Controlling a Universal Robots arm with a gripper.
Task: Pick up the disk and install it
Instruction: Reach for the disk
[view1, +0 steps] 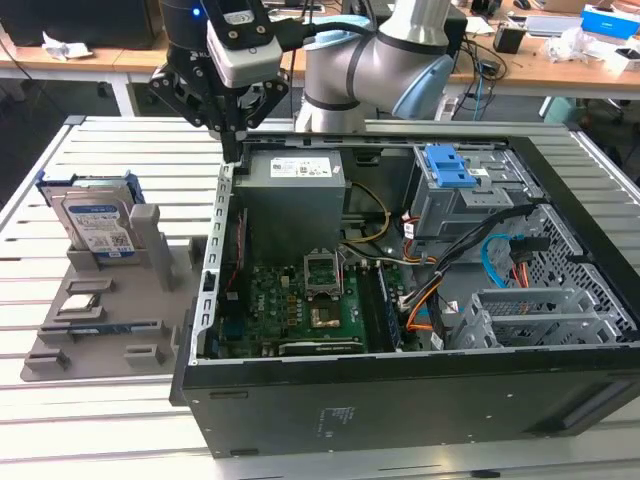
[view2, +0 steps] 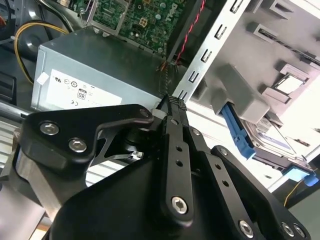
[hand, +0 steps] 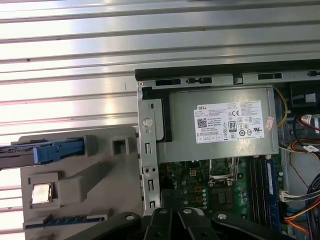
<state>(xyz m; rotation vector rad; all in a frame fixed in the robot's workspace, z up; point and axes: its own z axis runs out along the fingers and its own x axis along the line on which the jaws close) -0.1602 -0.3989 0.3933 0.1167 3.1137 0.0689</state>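
The disk stands upright in a slot of the grey holder at the exterior view's left, silver-grey with a white-and-blue label and a blue frame. Both wrist views catch its blue frame edge. My gripper hangs above the open computer case's back corner, beside the power supply, well to the right of the disk. Its black fingers meet at their tips, shut, with nothing between them.
The open black computer case lies on the slatted metal table. Inside are the motherboard, cables and a grey metal bay with a blue latch. The grey holder also carries a processor chip and a memory stick.
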